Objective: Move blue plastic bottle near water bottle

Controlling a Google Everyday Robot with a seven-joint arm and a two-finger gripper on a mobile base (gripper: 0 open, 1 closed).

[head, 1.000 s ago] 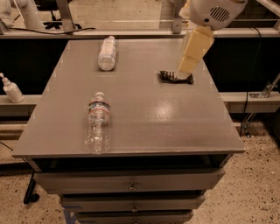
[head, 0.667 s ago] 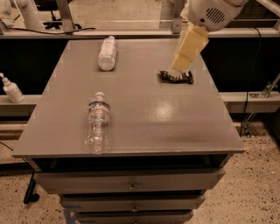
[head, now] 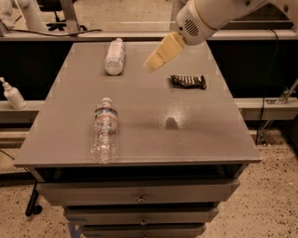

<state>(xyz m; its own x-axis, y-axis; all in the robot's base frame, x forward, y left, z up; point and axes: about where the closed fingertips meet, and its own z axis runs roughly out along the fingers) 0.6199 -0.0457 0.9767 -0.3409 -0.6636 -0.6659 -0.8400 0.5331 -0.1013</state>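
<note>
End effector – a cream-coloured tool on the white robot arm – hangs in the air over the far middle of the bench, tilted down and to the left. How far open it is cannot be told, and nothing shows in its hold.

Just left of it the smooth, translucent, pale blue plastic bottle with a white cap lies on its side near the far edge, cap pointing away. Bare grey top lies all round it, with more room toward the front than toward the back edge. The clear ribbed water bottle, also white-capped, lies on its side well apart from it, at the near left, its base close to the front edge and its cap pointing to the far side. A flat dark-wrapped snack bar lies to the right, below the end effector; the near right of the top is open.

One bottle carries a large white label, the other a narrow red-and-blue band at its neck – no writing can be read on either.

Grey metal drawers sit under the shiny top. A white pump bottle stands on a ledge at left, and the floor is speckled.
</note>
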